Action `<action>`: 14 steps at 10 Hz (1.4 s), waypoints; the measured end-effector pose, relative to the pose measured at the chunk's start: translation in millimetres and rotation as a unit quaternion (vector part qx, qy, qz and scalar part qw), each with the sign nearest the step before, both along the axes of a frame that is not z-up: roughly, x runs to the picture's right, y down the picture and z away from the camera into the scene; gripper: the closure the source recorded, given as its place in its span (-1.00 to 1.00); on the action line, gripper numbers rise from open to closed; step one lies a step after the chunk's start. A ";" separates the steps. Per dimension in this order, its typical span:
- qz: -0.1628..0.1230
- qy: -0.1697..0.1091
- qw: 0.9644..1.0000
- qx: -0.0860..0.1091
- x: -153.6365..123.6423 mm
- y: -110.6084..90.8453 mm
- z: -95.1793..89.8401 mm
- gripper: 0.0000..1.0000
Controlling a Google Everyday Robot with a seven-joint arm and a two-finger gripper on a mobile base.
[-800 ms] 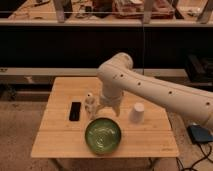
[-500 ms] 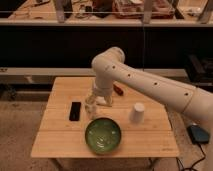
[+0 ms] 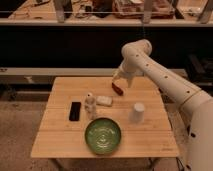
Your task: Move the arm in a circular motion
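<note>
The large white arm [image 3: 165, 80] of thick tubular segments reaches in from the lower right and rises to a rounded joint [image 3: 137, 51] above the table's far edge. From there its last segment bends down and left to the pale gripper [image 3: 121, 78]. The gripper hangs over the back of the wooden table [image 3: 65, 95], just above and behind a small reddish-brown object [image 3: 117, 88]. I see nothing held in it.
On the table stand a green bowl [image 3: 102, 135] at the front, a white cup [image 3: 137, 112] at the right, a black phone [image 3: 75, 110], a small white bottle [image 3: 90, 103] and a pale flat item [image 3: 104, 100]. A dark shelf unit stands behind the table.
The arm's upper joint and gripper end have swung to the right and toward the back of the table, away from the white bottle. The objects on the table have not moved.
</note>
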State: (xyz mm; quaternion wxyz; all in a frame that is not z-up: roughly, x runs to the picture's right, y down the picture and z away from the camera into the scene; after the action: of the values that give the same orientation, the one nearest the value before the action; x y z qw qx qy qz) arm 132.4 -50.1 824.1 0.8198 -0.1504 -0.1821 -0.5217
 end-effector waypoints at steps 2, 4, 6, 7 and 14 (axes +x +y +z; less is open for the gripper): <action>0.030 0.048 0.998 -0.003 55.2 2.0 -4.4 -0.20; 0.054 0.107 0.993 -0.017 115.7 22.8 -37.4 -0.20; 0.064 0.140 0.987 -0.041 140.4 57.9 -83.5 -0.20; 0.062 0.140 0.987 -0.055 133.7 77.0 -102.1 -0.20; -0.025 -0.066 0.996 -0.057 -86.1 104.1 -149.2 -0.20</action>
State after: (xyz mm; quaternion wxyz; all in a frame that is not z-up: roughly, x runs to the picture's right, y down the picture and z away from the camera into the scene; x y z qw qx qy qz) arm 46.3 54.0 674.9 0.7826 -0.1670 -0.2613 -0.5398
